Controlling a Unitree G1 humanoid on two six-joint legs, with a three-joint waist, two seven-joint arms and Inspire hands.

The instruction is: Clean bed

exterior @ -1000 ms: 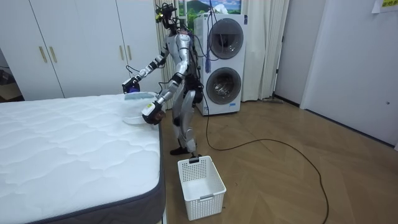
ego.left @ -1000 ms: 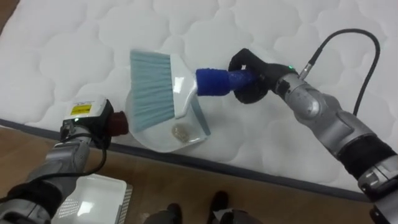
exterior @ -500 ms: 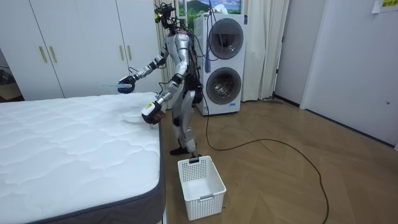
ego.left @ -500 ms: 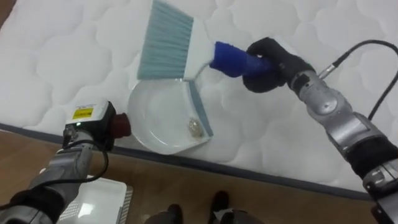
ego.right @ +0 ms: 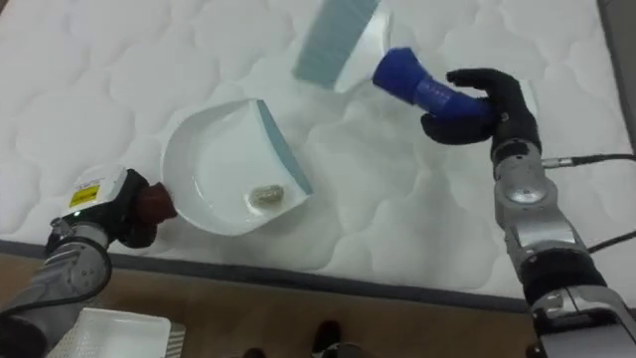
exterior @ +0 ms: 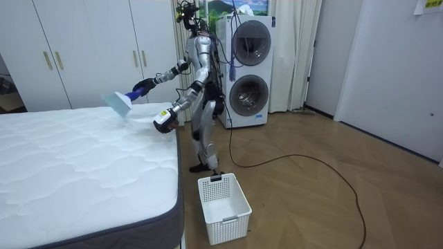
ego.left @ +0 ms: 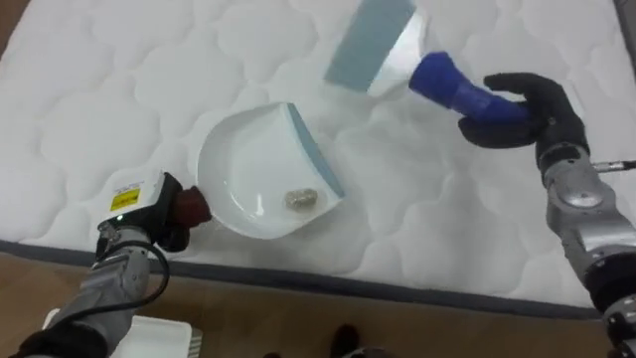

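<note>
- The mattress point(ego.left: 99, 89) lies under the dustpan and runs well beyond it on three sides. It is quilted and soft, so anything pressed down on it will sink a little. It carries no writing that I can see.
- The white basket point(exterior: 223, 199) stands on the floor below and apart from the dustpan, by my feet. It looks like light, stiff, open plastic.
- The dustpan point(ego.left: 238, 179) rests on the mattress near its edge. It is thin, pale plastic and I judge it light, rigid and smooth inside. The dark stub handle on its near-left side is the place to grip it. Tipped carelessly, it will spill. I see no label on it.
- The brush point(ego.left: 393, 55) hangs in the air beyond the dustpan and to its right, clear of the mattress. Its bristles are soft and springy and its body is light. The thick blue grip is the natural hold.
- My right hand point(ego.left: 522, 99) is opening round that blue grip.
- My left hand point(ego.right: 139, 217) is curled round the dustpan's stub handle.
- A small crumpled scrap point(ego.left: 301, 200) sits inside the dustpan near its lip. It looks nearly weightless and likely to roll out.
- A yellow sticker point(ego.left: 126, 196) on my left wrist, left of the dustpan, has print too small to read.
</note>
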